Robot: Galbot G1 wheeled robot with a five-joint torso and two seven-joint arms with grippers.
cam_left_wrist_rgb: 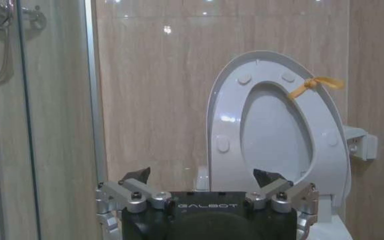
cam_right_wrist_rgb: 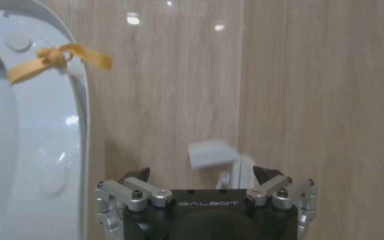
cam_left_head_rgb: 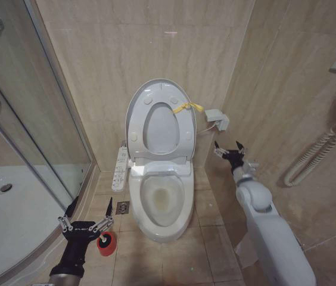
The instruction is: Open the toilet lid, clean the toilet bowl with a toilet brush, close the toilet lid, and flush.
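Observation:
The toilet lid (cam_left_head_rgb: 159, 87) stands upright against the back wall with the seat ring (cam_left_head_rgb: 137, 119) raised against it, and a yellow strap (cam_left_head_rgb: 187, 107) is tied at its rim. Below them the toilet bowl (cam_left_head_rgb: 162, 199) lies uncovered, faintly stained inside. My left gripper (cam_left_head_rgb: 90, 208) is open, low on the left of the bowl, just above a small red cup holder (cam_left_head_rgb: 106, 243). The toilet brush is hidden. My right gripper (cam_left_head_rgb: 227, 146) is open and empty, to the right of the lid. In the left wrist view the lid (cam_left_wrist_rgb: 272, 130) and strap (cam_left_wrist_rgb: 315, 84) lie ahead of the left gripper (cam_left_wrist_rgb: 202, 176). The right wrist view has the strap (cam_right_wrist_rgb: 52, 57) beyond the right gripper (cam_right_wrist_rgb: 202, 172).
A glass shower screen (cam_left_head_rgb: 43, 107) and white shower tray (cam_left_head_rgb: 7, 208) close off the left. A white control panel (cam_left_head_rgb: 120, 168) hangs beside the bowl, with a floor drain (cam_left_head_rgb: 122, 207) below it. A white wall box (cam_left_head_rgb: 217, 119) and a coiled hose (cam_left_head_rgb: 311, 161) are on the right wall.

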